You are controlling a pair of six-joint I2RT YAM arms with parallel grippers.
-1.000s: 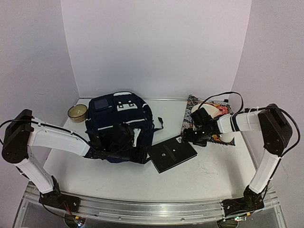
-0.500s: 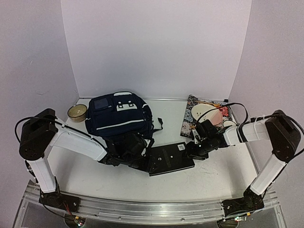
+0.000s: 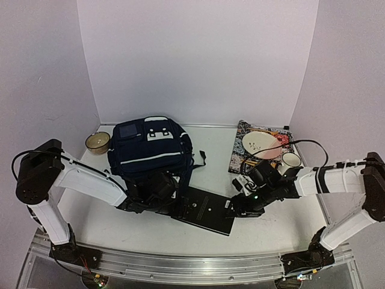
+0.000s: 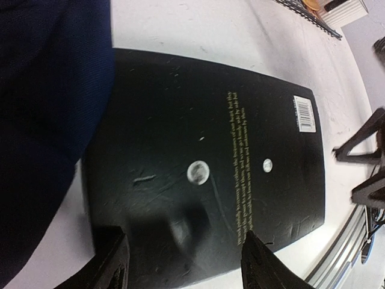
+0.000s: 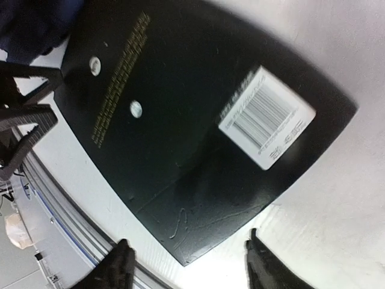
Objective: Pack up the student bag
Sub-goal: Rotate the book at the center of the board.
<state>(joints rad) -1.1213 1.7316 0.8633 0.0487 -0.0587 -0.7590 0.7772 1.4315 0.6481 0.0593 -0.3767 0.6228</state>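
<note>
The flat black hardcover book (image 3: 201, 211) has slid nearer the front of the table and turned since a second ago. Both arms have come down with it, and a white mug (image 3: 291, 160) that the right arm hid is now in view.

The left gripper (image 4: 186, 265) hangs over the book's left end. Its jaws stand well apart with only the cover beneath them, gripping nothing. The right gripper (image 5: 189, 268) is likewise spread wide over the corner near the white barcode label (image 5: 266, 117).

The large navy-blue fabric backpack with white stripe trim (image 3: 150, 150) lies flat at the back left of the white tabletop (image 3: 120, 232). In the left wrist view its fabric meets the book's left edge.

A small tan bowl (image 3: 97, 142) sits beside the bag near the left wall. A patterned mat (image 3: 240, 150) at the back right carries a cream plate (image 3: 260, 142), and the mug stands at its near corner.

Pale lilac walls (image 3: 198, 60) close in the table on three sides. A metal rail (image 3: 180, 265) runs along the front edge.
</note>
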